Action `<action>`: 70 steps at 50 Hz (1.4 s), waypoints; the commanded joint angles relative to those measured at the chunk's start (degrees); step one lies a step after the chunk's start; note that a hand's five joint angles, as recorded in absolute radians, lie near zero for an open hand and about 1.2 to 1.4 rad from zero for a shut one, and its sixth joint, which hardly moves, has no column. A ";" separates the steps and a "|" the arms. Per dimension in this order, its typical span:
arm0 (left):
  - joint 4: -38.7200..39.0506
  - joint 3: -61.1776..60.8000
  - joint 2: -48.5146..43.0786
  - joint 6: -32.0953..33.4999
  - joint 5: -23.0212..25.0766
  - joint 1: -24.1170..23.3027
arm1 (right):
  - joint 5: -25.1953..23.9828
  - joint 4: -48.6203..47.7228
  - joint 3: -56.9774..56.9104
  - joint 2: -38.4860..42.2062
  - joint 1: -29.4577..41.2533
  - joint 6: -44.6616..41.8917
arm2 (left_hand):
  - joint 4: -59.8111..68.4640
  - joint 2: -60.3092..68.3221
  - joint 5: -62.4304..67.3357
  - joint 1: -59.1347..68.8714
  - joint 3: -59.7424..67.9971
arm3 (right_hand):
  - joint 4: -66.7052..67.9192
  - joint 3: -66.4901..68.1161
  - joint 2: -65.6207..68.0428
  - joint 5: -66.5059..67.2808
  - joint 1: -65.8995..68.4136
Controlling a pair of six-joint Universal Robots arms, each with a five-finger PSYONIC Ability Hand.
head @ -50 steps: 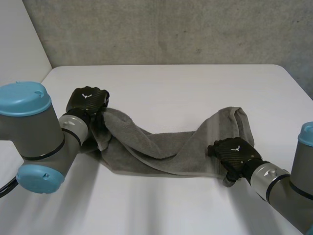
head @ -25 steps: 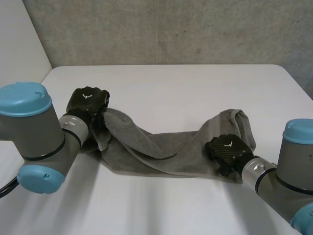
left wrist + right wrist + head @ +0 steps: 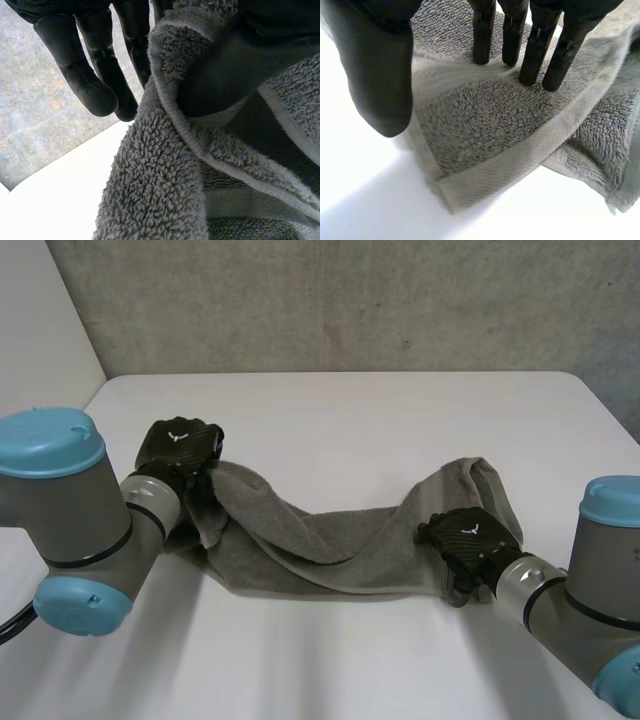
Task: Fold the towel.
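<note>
Head view: the grey towel (image 3: 330, 545) lies bunched in a long band across the white table (image 3: 350, 410), stretched between my two hands. My left hand (image 3: 178, 447) pinches its left end, thumb (image 3: 225, 65) clamped on the hem. My right hand (image 3: 468, 537) sits on the right end near a corner, fingers (image 3: 532, 55) straight and pressing down on the cloth, not curled round it.

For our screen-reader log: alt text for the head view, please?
A rumpled grey towel lies across a white table; the left hand pinches one end, and the right hand presses flat on the other.
</note>
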 commanded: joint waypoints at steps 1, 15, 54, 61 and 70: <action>-0.02 -0.02 0.00 -0.01 0.00 0.05 | -0.28 -0.16 3.52 -4.61 0.05 0.67 | -10.95 -11.89 -21.11 -6.05 -11.75 | -3.78 -4.00 -4.30 -2.01 -4.45; -0.02 -0.02 0.00 -0.01 0.00 -0.13 | -0.37 -2.00 4.23 -2.60 -0.13 1.91 | -10.95 -11.89 -21.11 -6.05 -11.75 | -0.26 -0.48 -0.77 1.51 -0.92; -0.02 -0.02 -0.09 -0.01 0.00 -0.22 | 0.42 -2.71 -0.25 2.33 -0.04 1.29 | -10.95 -11.89 -21.11 -6.05 -11.75 | 11.87 11.65 11.35 13.63 11.20; -0.02 -0.02 -0.09 -0.01 0.00 -0.13 | 0.60 -2.45 2.03 -2.05 -0.92 1.29 | -10.95 -11.89 -21.11 -6.05 -11.75 | 8.17 7.95 7.65 9.94 7.50; -0.02 -0.02 -0.09 -0.01 0.00 -0.13 | 0.07 -2.54 4.32 -4.52 -1.01 1.20 | -10.95 -11.89 -21.11 -6.05 -11.75 | 8.33 8.11 7.82 10.10 7.66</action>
